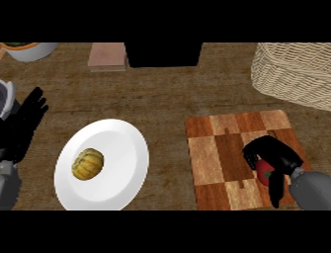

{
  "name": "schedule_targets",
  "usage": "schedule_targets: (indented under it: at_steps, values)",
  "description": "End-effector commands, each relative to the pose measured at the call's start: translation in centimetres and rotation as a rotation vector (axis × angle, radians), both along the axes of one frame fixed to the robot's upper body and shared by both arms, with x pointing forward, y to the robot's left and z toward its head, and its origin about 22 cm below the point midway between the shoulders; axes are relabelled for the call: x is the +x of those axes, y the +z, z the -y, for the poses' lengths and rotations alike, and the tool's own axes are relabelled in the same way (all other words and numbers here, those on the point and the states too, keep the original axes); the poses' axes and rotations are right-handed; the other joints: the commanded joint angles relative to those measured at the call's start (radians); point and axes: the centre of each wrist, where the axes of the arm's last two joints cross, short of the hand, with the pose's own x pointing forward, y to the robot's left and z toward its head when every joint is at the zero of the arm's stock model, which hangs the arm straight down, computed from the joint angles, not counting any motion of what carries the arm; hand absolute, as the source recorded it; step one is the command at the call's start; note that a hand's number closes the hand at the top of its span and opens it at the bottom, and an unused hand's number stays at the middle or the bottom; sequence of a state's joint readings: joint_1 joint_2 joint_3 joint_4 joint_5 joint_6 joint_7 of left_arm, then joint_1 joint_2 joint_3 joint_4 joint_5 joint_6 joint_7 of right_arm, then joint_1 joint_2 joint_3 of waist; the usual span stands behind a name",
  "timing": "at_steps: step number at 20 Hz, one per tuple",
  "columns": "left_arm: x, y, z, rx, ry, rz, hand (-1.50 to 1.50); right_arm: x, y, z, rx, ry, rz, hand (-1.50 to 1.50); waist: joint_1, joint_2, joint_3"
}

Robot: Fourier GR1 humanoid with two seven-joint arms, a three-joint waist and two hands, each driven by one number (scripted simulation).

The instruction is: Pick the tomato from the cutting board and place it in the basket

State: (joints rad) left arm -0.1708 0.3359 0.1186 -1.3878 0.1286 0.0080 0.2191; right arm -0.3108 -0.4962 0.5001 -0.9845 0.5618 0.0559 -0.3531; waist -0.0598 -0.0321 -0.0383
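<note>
Resting at the lower left, the black left hand (18, 126) stands open, fingers up. On the checkered wooden cutting board (223, 148), the black right hand (270, 158) curls round the round red tomato (264, 173). Probably light, smooth and bruisable; cup its sides. No writing shows. Rightmost, the woven pale basket (303, 74) waits.
</note>
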Motion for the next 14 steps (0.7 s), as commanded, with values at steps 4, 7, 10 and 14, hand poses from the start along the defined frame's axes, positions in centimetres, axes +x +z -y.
schedule_targets:
  at_steps: [4, 7, 10, 14]
  values:
    - [0.0, -0.7, 0.2, -0.013, 0.007, 0.004, 0.0, -1.1, 0.5, -10.3, 0.321, -0.294, 0.001, 1.5, 0.005, 0.017, 0.035]
    - [-0.4, -0.1, -0.6, 0.003, -0.007, 0.007, 0.0, -1.9, 3.0, -13.8, 0.574, -0.346, 0.109, 1.5, 0.008, 0.011, 0.037]
    - [-0.2, 0.3, -0.1, 0.001, -0.011, 0.016, 0.0, -2.2, 7.6, -15.1, 0.652, -0.377, 0.273, 1.5, 0.02, 0.015, 0.036]
    - [-0.6, 0.3, -0.4, -0.002, -0.03, -0.004, 0.0, -4.9, 13.0, -14.4, 0.625, -0.484, 0.379, 1.5, 0.025, 0.016, 0.036]
